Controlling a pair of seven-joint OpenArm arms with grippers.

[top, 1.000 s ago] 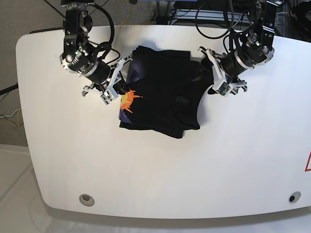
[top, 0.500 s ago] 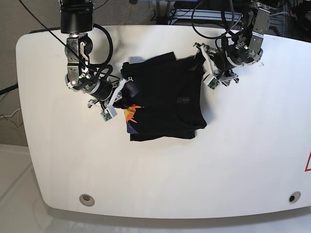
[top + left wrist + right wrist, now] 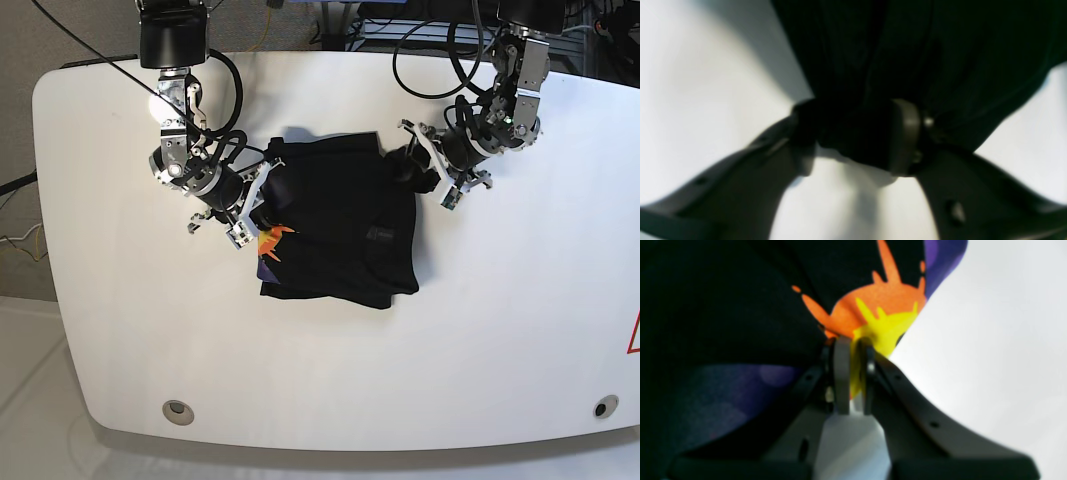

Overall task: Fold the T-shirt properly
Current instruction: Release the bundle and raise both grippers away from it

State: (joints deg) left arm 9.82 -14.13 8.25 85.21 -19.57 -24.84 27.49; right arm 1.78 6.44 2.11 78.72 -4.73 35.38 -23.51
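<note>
We see the shirt point(image 3: 340, 235) lying bunched in loose folds on the white counter point(image 3: 500, 330), between our two arms, with a bit of its orange print point(image 3: 270, 240) showing at one side edge. Our right pincer point(image 3: 851, 373) is pressed together on the fabric right at the yellow and orange print point(image 3: 880, 316), beside purple cloth. Our left pincer point(image 3: 853, 133) grips a thick wad of plain black cloth at the shirt's opposite edge, its jaws standing apart around the bunch. No container is in sight.
</note>
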